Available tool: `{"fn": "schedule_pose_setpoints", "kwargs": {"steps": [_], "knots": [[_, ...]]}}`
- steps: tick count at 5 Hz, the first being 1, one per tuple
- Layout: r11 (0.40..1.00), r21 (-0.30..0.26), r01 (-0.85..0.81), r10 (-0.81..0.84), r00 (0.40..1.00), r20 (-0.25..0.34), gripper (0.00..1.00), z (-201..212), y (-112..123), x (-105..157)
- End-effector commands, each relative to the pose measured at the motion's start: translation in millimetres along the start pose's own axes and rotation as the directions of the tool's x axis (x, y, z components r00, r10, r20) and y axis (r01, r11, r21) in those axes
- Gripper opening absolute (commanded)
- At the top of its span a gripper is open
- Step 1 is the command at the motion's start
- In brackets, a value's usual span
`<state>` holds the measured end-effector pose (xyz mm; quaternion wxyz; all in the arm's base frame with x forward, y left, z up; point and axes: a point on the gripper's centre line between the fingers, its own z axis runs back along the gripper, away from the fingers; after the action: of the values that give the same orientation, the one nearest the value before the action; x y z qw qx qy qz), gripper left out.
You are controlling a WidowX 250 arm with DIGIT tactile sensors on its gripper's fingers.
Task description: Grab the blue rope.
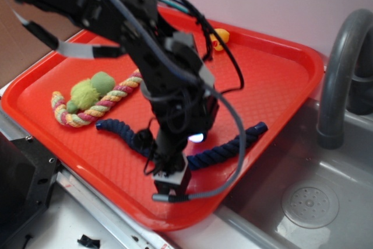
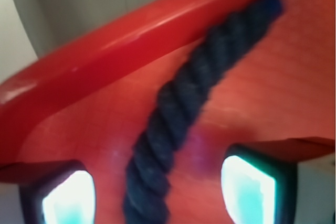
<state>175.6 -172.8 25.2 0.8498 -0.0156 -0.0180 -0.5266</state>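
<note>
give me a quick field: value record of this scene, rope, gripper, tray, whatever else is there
target: blue rope, wavy, lying on the red tray
gripper: gripper open, a finger on each side of the rope, not closed on it
other rope: striped rope with green fuzzy balls, left part of tray, apart from the blue one
small item: yellow toy near tray's far edge
surroundings: sink and grey faucet beside tray

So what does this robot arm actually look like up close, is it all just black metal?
Mostly, yes. The arm is built of chunky black blocks joined in a chain, with black and grey cables looping loosely down its side and a flat grey ribbon cable near the top. A small bluish-white light glows low on it. In the wrist view, the fingertips show as dark frames with bright white-turquoise insides.
</note>
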Motion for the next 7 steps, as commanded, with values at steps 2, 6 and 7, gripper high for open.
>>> {"fn": "schedule_pose_setpoints", "kwargs": {"steps": [2, 6, 7], "knots": [[0.995, 0.059, 0.075, -0.069, 0.993, -0.094, 0.00, -20.7, -19.1, 1.6], [0.823, 0.026, -0.567, 0.566, 0.817, -0.107, 0.00, 62.5, 28.2, -12.8], [0.659, 0.015, -0.752, 0.752, 0.659, -0.025, 0.00, 108.8, 42.0, -33.3]]}}
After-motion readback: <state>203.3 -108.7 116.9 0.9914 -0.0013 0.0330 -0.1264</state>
